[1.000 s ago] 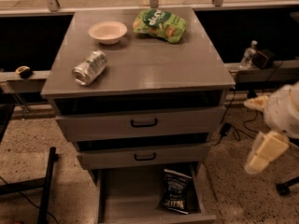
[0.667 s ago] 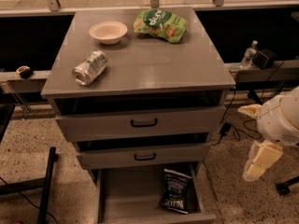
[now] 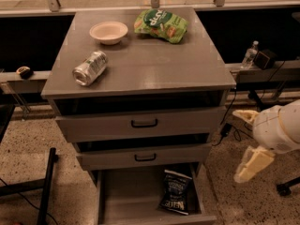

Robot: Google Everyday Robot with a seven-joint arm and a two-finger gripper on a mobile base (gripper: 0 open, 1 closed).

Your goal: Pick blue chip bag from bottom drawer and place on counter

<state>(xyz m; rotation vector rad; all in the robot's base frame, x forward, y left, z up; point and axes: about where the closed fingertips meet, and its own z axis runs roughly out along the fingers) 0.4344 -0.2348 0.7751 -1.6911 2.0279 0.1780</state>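
The blue chip bag lies flat in the right half of the open bottom drawer, dark with white lettering. The counter is the grey top of the cabinet above. My gripper hangs to the right of the cabinet, about level with the middle drawer, above the floor. Its two pale fingers are spread apart and hold nothing. It is clear of the drawer and the bag.
On the counter are a green chip bag, a pale bowl and a soda can on its side. The two upper drawers stand slightly ajar. A water bottle stands on the right ledge. A black stand is at the left.
My gripper has moved a little left and down, closer to the cabinet's right side. The bag and the counter items have not moved.
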